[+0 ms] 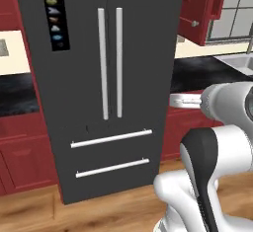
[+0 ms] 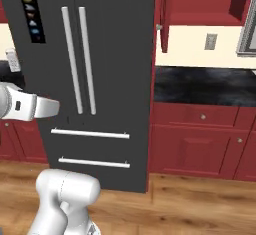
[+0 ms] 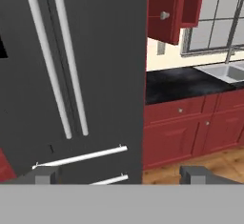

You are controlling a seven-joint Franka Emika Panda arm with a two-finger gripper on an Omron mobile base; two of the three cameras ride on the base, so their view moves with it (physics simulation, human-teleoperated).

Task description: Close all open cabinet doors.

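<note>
You have not yet closed the work: one cabinet door point(image 3: 164, 8) stands swung out from the wall cabinet just to the right of the fridge point(image 3: 95, 75), above the black counter point(image 3: 181, 82), its silver knob point(image 3: 164, 15) near the lower corner. The same door shows in the left base view at upper right and in the right base view edge-on beside the fridge. From these views I count one open door; whether others stand open elsewhere cannot be told. Your gripper point(image 3: 119, 174) is spread wide and holds nothing, its fingertips point(image 3: 45, 175) low in the hand view, well apart from the door and aimed toward the fridge and lower cabinets. Counted: one fridge with two long upright handles and two drawer bars, one sink point(image 3: 224, 70), one window point(image 3: 219, 13), two wall outlets point(image 2: 210, 41). My judgement is that the task is at its start, with the reach to the door outstanding.
</note>
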